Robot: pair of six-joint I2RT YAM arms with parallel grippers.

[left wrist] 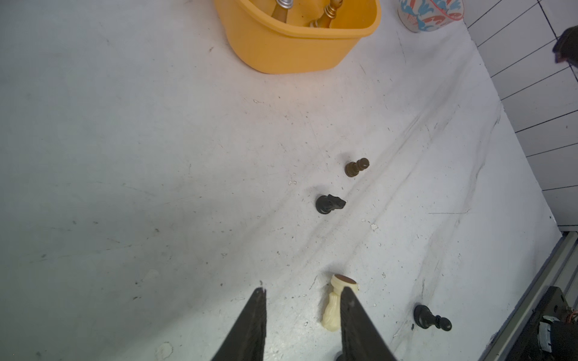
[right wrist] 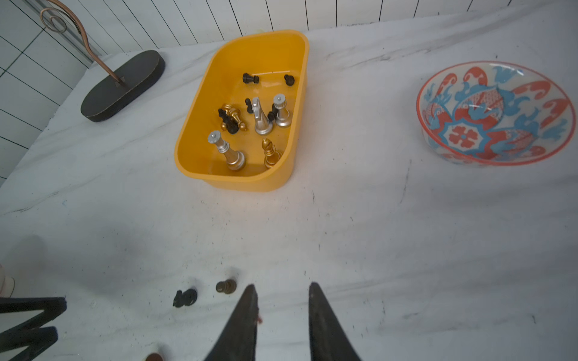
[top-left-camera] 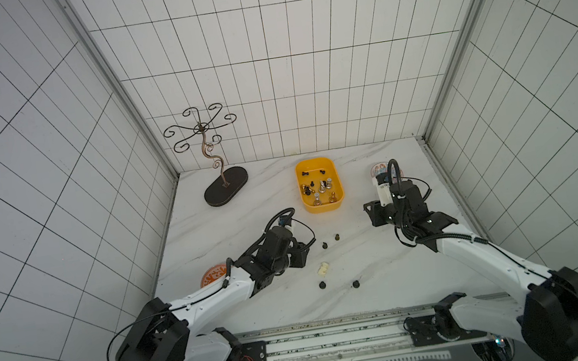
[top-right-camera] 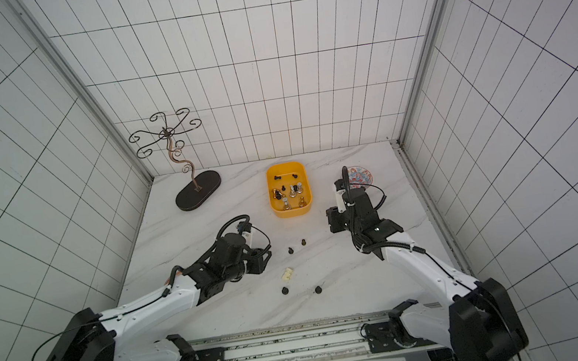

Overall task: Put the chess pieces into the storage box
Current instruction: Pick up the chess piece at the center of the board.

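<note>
Starting at the left gripper (left wrist: pixel 302 290): parted part-way, clamping nothing, with bare table (left wrist: pixel 140 162) showing through the gap. Finding the cream-white piece (left wrist: pixel 331 312) in the left wrist view just beneath one of the fingers (left wrist: pixel 355 318), toppled on its side, half hidden by that finger and not centred in the gap. Reading its long axis as nearly parallel to the fingers, with the base (a brown felt disc) pointing away from the wrist. Good, then, for pinching across the narrow waist.

Placing it in a top view (top-left-camera: pixel 324 268) between four and five o'clock from the left gripper, near. From the right gripper (right wrist: pixel 283 287), likewise parted and empty, between seven and eight o'clock and well apart. Left arm's job, by this judgement.

Further out on the table: a black knight (left wrist: pixel 328 203), a brown pawn (left wrist: pixel 356 167) and a black pawn (left wrist: pixel 431 317), all loose. Beyond those, at about twelve o'clock from the cream piece in both top views, the storage box (left wrist: pixel 281 50), already holding silver, gold and black pieces.

Probably needing a small sideways shift first to bring the piece mid-gap, then a descent and a squeeze. Worth minding a roll if only one finger touches it.
</note>
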